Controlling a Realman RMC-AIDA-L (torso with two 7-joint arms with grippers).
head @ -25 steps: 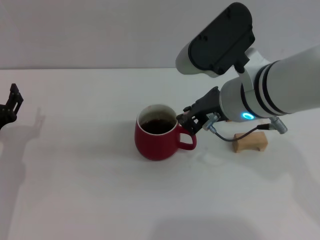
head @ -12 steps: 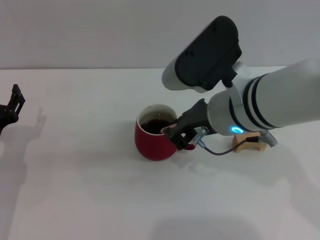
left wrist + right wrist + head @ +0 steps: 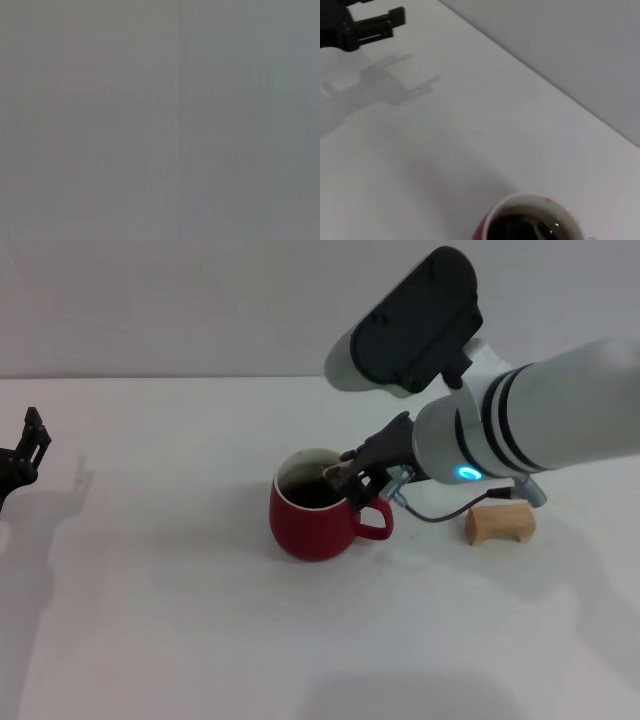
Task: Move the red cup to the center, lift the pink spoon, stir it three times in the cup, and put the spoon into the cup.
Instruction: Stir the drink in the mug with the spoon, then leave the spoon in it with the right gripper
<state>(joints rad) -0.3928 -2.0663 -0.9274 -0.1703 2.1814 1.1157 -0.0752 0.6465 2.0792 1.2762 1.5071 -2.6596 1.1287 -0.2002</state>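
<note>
The red cup [image 3: 310,520] stands in the middle of the white table [image 3: 150,620], handle toward my right arm, with dark liquid inside. My right gripper [image 3: 350,478] hovers over the cup's right rim, shut on the pink spoon [image 3: 328,472]. Only a pale bit of its handle shows at the fingertips. In the right wrist view the cup [image 3: 530,220] sits at the picture's edge and the spoon's metal bowl [image 3: 538,230] dips into the liquid. My left gripper [image 3: 24,447] is parked open at the table's far left, also seen in the right wrist view [image 3: 370,25].
A small wooden block [image 3: 500,524] lies on the table right of the cup, under my right forearm. A grey wall runs behind the table. The left wrist view shows only plain grey.
My right gripper swung left and down from beside the cup's handle, then rose back over the rim with the spoon. The cup and the left arm have not moved.
</note>
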